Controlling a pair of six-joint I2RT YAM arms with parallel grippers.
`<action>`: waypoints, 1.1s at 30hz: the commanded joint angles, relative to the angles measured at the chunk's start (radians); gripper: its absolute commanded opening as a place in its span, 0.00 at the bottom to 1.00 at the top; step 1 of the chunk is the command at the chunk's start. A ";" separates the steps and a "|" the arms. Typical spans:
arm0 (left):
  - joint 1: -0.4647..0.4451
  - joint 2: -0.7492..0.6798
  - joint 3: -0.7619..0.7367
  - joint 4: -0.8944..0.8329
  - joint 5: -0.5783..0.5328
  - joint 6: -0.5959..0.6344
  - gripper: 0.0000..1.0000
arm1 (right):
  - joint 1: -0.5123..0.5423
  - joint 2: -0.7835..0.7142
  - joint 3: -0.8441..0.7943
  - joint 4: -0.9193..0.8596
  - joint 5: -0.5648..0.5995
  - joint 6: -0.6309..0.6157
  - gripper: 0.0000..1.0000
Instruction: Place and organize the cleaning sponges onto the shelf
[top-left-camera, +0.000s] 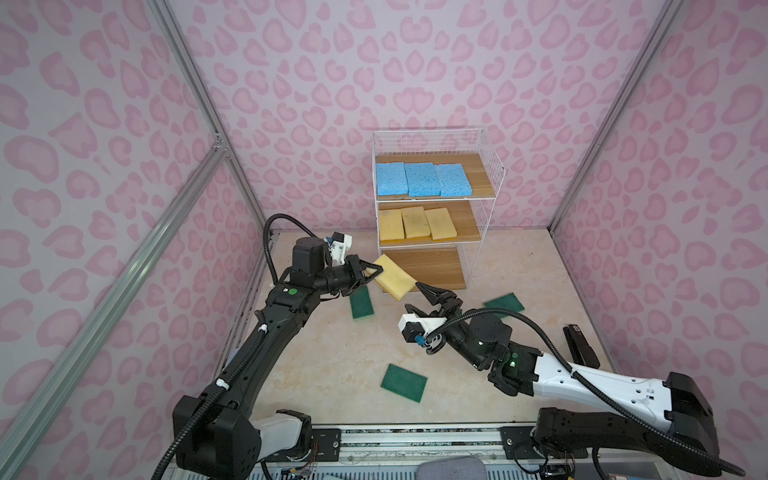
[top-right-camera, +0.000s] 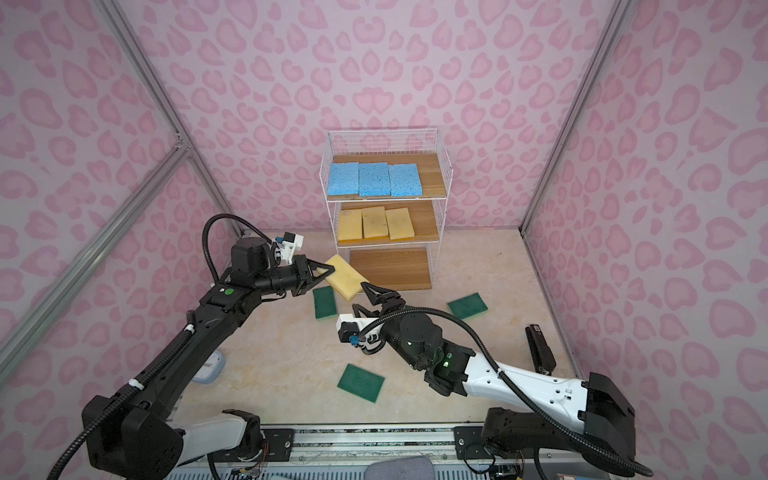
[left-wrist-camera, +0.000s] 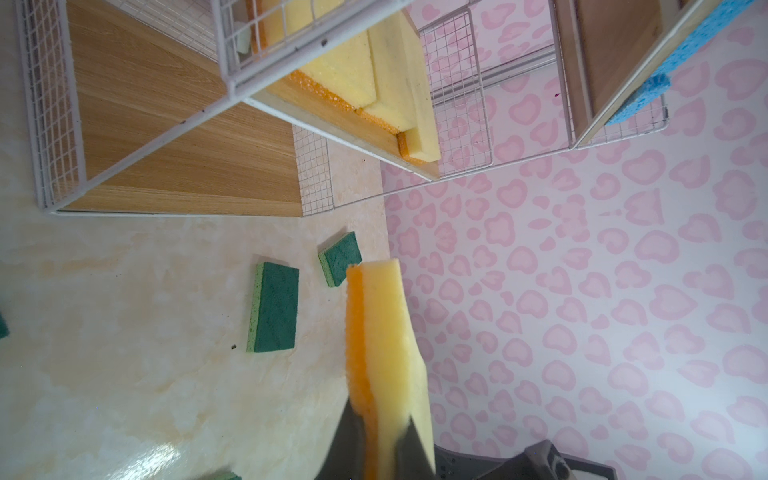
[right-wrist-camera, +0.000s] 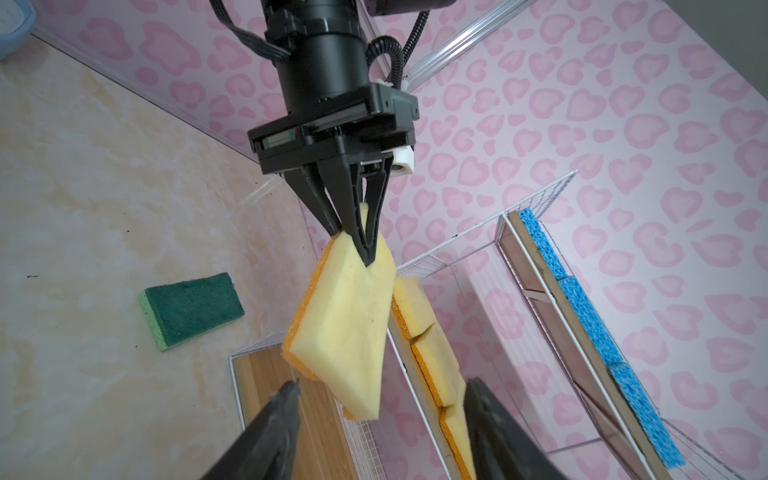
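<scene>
bottom board (top-left-camera: 432, 268) bare, held yellow sponge (top-left-camera: 395, 278) across its front corner

black arms (top-left-camera: 270, 328) with white shells (top-left-camera: 602, 380), ribbed black cables (top-left-camera: 284, 215), green lights (top-left-camera: 512, 363).

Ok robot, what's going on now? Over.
Left hand shut on yellow sponge, held up. Right hand open at its free end. Way to shelf looks clear.

Plainly a robotics lab test cell: boxed in by pink-patterned wall panels (top-left-camera: 415, 62) on aluminium struts (top-left-camera: 124, 291), floored with a marble-look tabletop (top-left-camera: 332, 353), with left arm (top-left-camera: 257, 345) and right arm (top-left-camera: 590, 376) mounted on a metal rail (top-left-camera: 415, 440).
</scene>
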 joint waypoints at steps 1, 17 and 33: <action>0.000 0.002 0.018 0.013 0.019 -0.006 0.11 | 0.004 0.036 0.016 -0.037 -0.008 -0.050 0.63; 0.002 0.015 0.038 0.008 0.046 -0.002 0.11 | 0.002 0.132 0.011 0.104 0.095 -0.142 0.50; 0.003 0.019 0.043 0.004 0.063 0.003 0.10 | 0.006 0.188 -0.025 0.341 0.121 -0.258 0.15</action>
